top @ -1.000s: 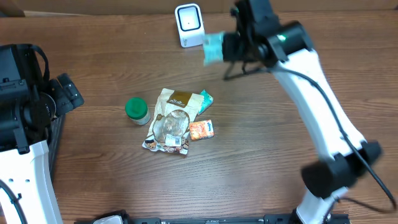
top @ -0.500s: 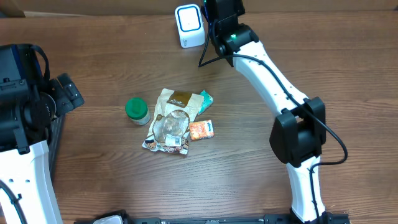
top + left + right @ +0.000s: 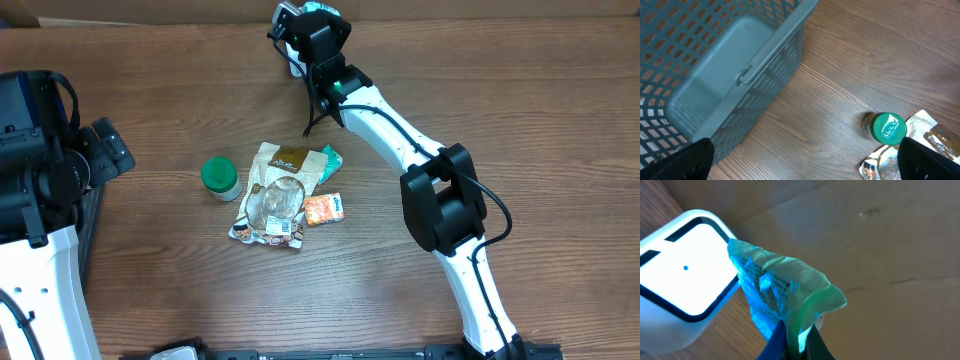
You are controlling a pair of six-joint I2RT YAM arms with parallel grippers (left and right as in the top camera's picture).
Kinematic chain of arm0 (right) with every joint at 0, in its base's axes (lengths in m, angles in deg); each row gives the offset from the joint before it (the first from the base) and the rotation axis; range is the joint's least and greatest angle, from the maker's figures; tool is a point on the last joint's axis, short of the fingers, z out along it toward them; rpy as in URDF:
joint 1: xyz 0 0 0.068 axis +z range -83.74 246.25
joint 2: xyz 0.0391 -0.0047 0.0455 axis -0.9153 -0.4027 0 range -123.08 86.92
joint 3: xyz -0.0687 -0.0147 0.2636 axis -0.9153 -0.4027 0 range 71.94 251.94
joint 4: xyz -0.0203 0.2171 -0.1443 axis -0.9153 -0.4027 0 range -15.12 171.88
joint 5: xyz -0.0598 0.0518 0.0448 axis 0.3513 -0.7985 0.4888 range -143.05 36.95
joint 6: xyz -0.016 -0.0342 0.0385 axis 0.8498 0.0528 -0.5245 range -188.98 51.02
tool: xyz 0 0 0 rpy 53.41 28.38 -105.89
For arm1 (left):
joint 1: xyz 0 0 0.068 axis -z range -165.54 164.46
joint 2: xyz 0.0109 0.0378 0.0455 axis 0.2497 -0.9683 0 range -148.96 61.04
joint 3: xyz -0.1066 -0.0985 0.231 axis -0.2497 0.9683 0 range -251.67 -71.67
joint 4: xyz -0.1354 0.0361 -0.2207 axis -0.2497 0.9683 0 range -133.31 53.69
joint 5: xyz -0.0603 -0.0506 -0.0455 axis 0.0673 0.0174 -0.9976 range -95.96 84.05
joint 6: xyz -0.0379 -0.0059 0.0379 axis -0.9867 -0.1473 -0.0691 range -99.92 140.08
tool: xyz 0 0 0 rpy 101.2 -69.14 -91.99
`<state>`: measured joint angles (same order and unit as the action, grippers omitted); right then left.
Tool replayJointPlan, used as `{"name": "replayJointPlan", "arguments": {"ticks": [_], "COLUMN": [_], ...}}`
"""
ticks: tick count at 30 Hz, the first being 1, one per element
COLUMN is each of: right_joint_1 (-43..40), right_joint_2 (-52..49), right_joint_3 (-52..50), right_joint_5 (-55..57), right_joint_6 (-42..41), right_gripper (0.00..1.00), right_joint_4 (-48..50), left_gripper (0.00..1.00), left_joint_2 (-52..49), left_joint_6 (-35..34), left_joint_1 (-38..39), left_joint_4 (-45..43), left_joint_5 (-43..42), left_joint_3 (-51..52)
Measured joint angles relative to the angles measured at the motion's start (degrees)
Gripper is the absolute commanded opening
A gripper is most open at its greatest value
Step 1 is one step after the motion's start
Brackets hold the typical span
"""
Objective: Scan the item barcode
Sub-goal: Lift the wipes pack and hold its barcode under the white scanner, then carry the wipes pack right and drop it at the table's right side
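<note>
You work over a brown wooden table [image 3: 500,120], with a grey plastic lattice basket [image 3: 715,75] on its left side. Your left gripper [image 3: 810,165] hangs beside the basket, its fingers spread wide with nothing between them. At the far edge stands a white box-shaped barcode scanner [image 3: 685,285] with a lit window. Just beside that window is the teal crinkled plastic packet [image 3: 775,285], held up by your right gripper [image 3: 792,337], whose fingers are clamped together on its lower edge. Judge the packet light, soft and floppy. The film buckles and folds, so its printed face may curl away from the window. Take hold at a flat seam edge, clear of the print. Squeeze only enough to stop the slick film slipping.
</note>
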<state>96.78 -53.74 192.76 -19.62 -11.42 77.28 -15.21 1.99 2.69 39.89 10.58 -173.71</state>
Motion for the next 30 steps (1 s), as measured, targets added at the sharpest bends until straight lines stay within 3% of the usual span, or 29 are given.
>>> {"name": "replayJointPlan", "arguments": {"ticks": [10, 15, 19, 24, 25, 30], "right_joint_1": [0.0, 0.17, 0.0, -6.14, -14.27, -38.86], "right_joint_2": [0.0, 2.73, 12.66, 33.2, 41.35, 46.53], "right_joint_3": [0.0, -0.07, -0.42, 0.26, 1.27, 1.84], "right_joint_5": [0.0, -2.03, -9.51, -29.49, -42.38, -60.33], "right_joint_6": [1.84, -2.97, -15.32, -36.0, -45.07, -61.27], "right_gripper": [0.04, 0.04, 0.04, 0.04, 0.04, 0.04], "right_joint_4": [0.44, -10.27, -23.91, -39.39, -48.54, -69.92], "left_gripper": [1.0, 1.0, 1.0, 1.0, 1.0, 1.0], "left_joint_2": [0.0, 0.0, 0.0, 0.0, 0.0, 0.0], "left_joint_6": [0.0, 0.0, 0.0, 0.0, 0.0, 0.0], "left_joint_1": [0.0, 0.0, 0.0, 0.0, 0.0, 0.0], "left_joint_4": [0.0, 0.0, -0.02, 0.0, 0.0, 0.02], "left_joint_5": [0.0, 0.0, 0.0, 0.02, 0.0, 0.0], "left_joint_3": [0.0, 0.0, 0.0, 0.0, 0.0, 0.0]}}
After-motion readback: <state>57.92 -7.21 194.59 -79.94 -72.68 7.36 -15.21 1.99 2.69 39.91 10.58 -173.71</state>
